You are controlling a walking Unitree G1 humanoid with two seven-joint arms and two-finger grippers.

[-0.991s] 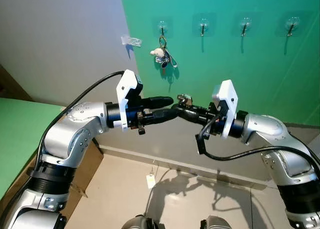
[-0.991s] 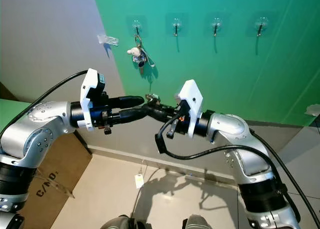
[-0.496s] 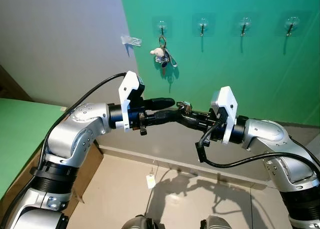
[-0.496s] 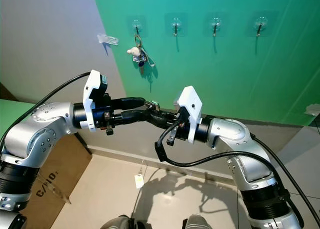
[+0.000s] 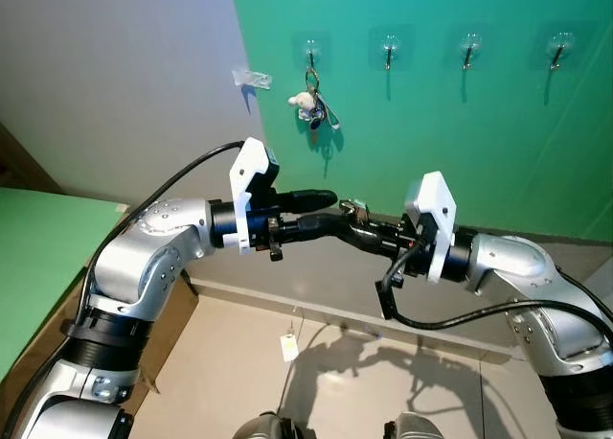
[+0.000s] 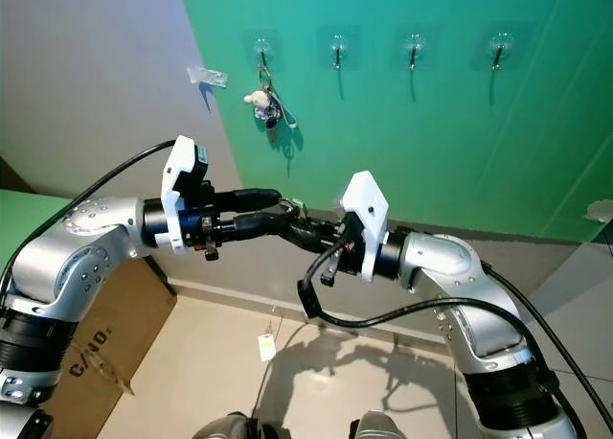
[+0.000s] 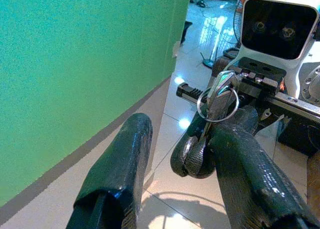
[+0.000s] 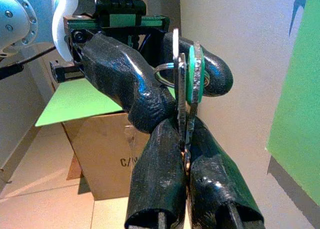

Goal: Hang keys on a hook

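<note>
Right hand (image 8: 185, 154) clamped on keys (image 8: 186, 84), mid-air, chest height, well below hooks. Left hand (image 7: 175, 154) spread wide, 1 finger (image 7: 245, 154) touching keys' ring. 4 hooks on green wall (image 5: 479, 142); leftmost hook (image 5: 311, 48) carries another bunch (image 5: 314, 103), 3 bare.

green wall (image 5: 479, 142), silver keys (image 8: 182, 84) w/ a green tag, black gripper fingers (image 7: 120, 174), brown cardboard box (image 8: 105, 154)
</note>
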